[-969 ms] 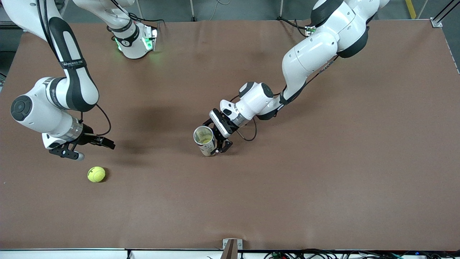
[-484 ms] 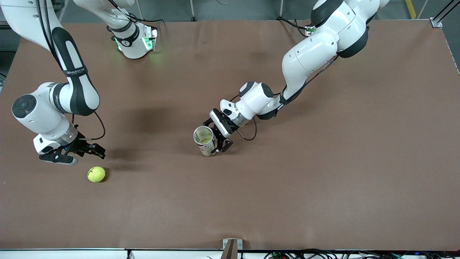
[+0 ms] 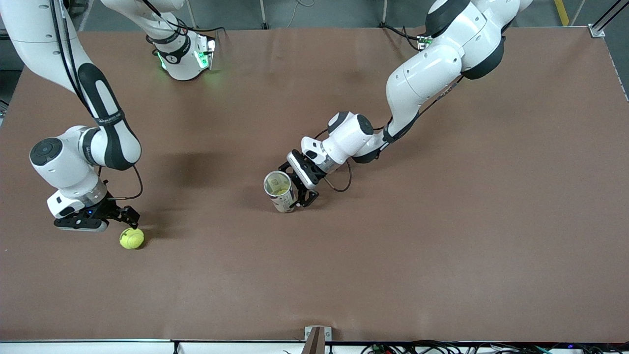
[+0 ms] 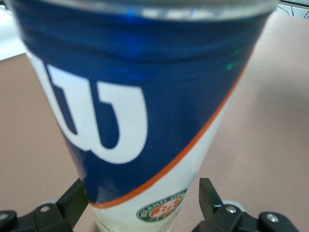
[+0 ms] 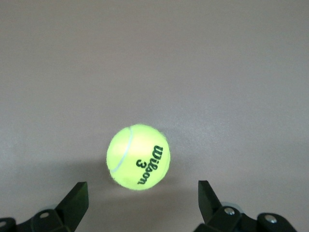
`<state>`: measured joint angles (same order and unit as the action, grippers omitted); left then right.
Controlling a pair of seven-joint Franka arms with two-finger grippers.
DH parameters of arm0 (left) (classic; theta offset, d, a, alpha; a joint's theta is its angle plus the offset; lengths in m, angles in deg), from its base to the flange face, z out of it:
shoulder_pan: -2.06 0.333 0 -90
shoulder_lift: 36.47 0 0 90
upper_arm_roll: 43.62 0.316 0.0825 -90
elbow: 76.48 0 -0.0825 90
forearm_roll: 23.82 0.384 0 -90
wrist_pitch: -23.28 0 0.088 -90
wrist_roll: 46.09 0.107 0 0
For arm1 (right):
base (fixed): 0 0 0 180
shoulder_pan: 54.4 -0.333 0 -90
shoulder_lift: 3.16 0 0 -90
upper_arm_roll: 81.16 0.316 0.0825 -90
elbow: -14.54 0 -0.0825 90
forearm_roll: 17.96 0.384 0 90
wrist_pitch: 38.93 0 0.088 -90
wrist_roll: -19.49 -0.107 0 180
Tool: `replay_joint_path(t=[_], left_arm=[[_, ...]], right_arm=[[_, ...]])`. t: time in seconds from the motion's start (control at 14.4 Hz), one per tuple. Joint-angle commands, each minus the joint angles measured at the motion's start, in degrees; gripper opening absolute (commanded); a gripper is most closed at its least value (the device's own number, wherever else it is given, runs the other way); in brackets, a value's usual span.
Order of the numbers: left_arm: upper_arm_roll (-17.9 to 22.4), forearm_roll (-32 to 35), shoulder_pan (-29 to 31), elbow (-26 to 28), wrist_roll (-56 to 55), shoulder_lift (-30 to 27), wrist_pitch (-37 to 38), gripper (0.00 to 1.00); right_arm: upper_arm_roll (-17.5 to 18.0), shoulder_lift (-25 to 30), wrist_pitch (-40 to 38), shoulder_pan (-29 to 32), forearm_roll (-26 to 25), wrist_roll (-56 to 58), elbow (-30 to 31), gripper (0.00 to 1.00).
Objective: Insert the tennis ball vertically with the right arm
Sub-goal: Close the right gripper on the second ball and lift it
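Front view: the right end effector [image 3: 115,220], fingers spread open, hangs just above the tennis ball [image 3: 131,238] at lower left; the left end effector [image 3: 295,189] has its open fingers around the upright ball can [image 3: 280,191] mid-desk [image 3: 442,246].

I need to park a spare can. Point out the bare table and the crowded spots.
Bare: the table toward the left arm's end, and the strip nearer the camera than the can. Crowded: around the can in the left claw, and the tennis ball beside the right claw.

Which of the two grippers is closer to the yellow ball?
Right. The right gripper is open just beside the ball, not touching it. The left gripper is mid-table, around the can, well away from the ball.
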<state>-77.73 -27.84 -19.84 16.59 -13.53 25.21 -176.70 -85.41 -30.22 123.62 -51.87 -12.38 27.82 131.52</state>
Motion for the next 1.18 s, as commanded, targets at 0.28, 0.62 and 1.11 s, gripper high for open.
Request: replay_joint_path(t=[0.28, 0.62, 1.11], left_arm=[[-0.08, -0.81, 3.0, 3.53, -0.48, -4.03, 4.68, 1.0], [-0.08, -0.72, 3.18, 3.61, -0.48, -4.03, 5.39, 1.0], [-0.08, -0.46, 2.13, 3.26, -0.48, -3.95, 5.3, 1.0]], right_arm=[[1.26, -5.98, 5.32, 0.81, 0.22, 0.46, -3.77, 1.0], [2.22, -8.27, 7.17, 0.99, 0.49, 0.2, -4.13, 1.0], [2.4, -8.36, 6.99, 0.99, 1.19, 0.11, -4.48, 0.92]])
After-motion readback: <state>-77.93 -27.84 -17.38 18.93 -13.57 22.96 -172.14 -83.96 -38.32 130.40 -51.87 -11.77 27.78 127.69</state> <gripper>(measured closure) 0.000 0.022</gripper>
